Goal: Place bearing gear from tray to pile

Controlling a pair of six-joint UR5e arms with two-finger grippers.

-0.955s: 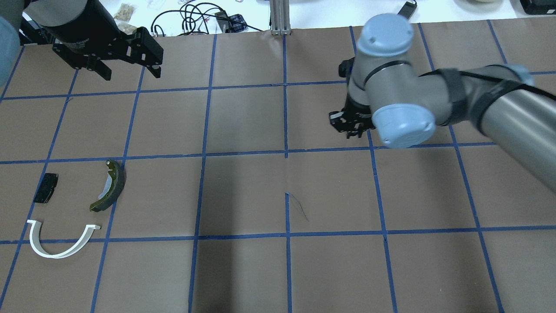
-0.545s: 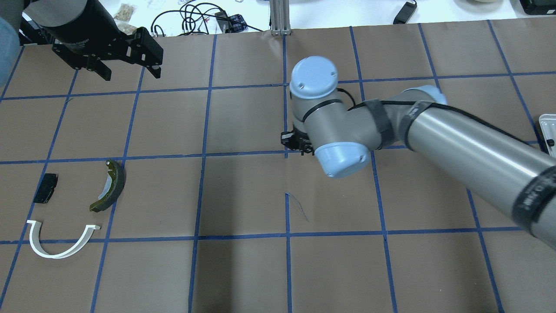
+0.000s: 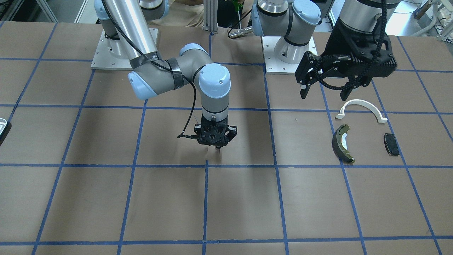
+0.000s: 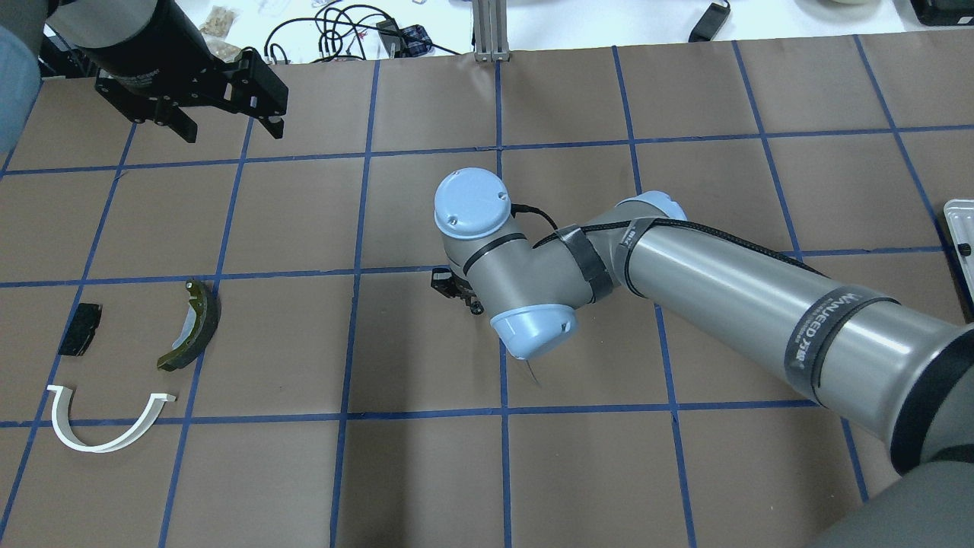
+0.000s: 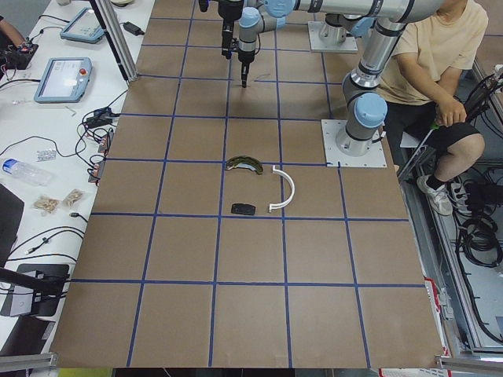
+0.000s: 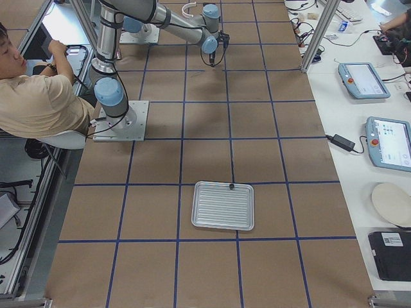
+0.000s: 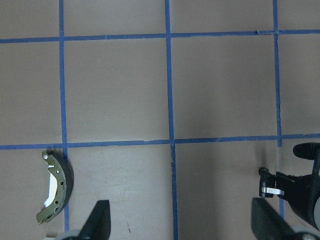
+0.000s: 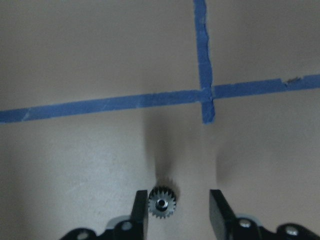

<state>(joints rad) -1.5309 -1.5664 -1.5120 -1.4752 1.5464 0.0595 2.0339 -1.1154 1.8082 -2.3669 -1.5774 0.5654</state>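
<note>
My right gripper (image 3: 216,146) hangs over the middle of the table, well right of the pile in the overhead view, where my wrist hides most of it (image 4: 454,288). It is opening around the small toothed bearing gear (image 8: 162,202), whose tip pokes out below the fingers (image 3: 218,149). The pile lies at the table's left: a white half-ring bracket (image 4: 99,447), a dark brake shoe (image 4: 194,331) and a black pad (image 4: 81,329). My left gripper (image 4: 230,129) hovers open and empty above and behind the pile.
The ribbed metal tray (image 6: 221,205) lies far off at the table's right end; its edge shows in the overhead view (image 4: 960,228). Blue tape lines grid the brown table. Cables and a post (image 4: 491,30) stand at the far edge. A seated person (image 5: 440,71) is behind the robot bases.
My right arm has swung left from the table's right-centre to the middle, carrying the gear toward the pile side. My left gripper has stayed put.
</note>
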